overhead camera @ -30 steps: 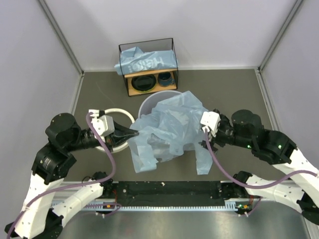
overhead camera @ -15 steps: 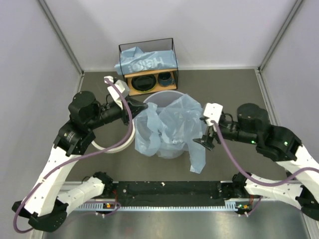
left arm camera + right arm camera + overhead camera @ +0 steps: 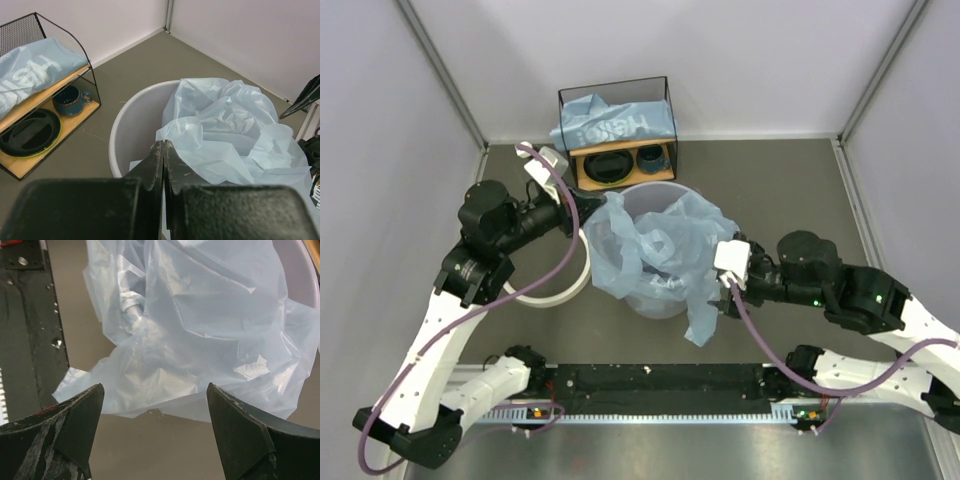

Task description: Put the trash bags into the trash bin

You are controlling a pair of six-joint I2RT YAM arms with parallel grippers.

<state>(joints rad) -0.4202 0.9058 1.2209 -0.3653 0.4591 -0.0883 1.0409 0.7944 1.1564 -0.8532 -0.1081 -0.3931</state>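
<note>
Dark grey table [image 3: 800, 180], pale walls round it. Large round translucent whitish-grey plastic trash bin [image 3: 131, 131] sits mid-table with its ring off. Crinkly translucent light-blue film trash bag [image 3: 655, 245] is now bunched over the bin mouth; a second ago it sprawled over the near side and onto the table. Left arm has swung from near-left up to the far-left rim and dragged the film with it. One hanging flap [image 3: 703, 322] is still outside, draped over the near-right wall down to the table. Black-wire-framed wooden shelf [image 3: 578, 172] at the back carries a second blue bag with white lettering [image 3: 610, 125] on top, untouched; dark round bowl [image 3: 608, 167] and blue cup [image 3: 651, 157] sit on the shelf below. Thick white ring rim [image 3: 558, 296] lies flat on the table just left of the bin. Left gripper [image 3: 163, 148]: jaws fully shut over the rim, and a corner of film looks pinched at the tips. Right gripper [image 3: 155, 390]: jaws wide apart, nothing in them; it has moved in toward the flap, which lies just ahead of the fingers. Read: bulk is over the bin but not settled in. Flap needs gripping and spreading over the rim.
</note>
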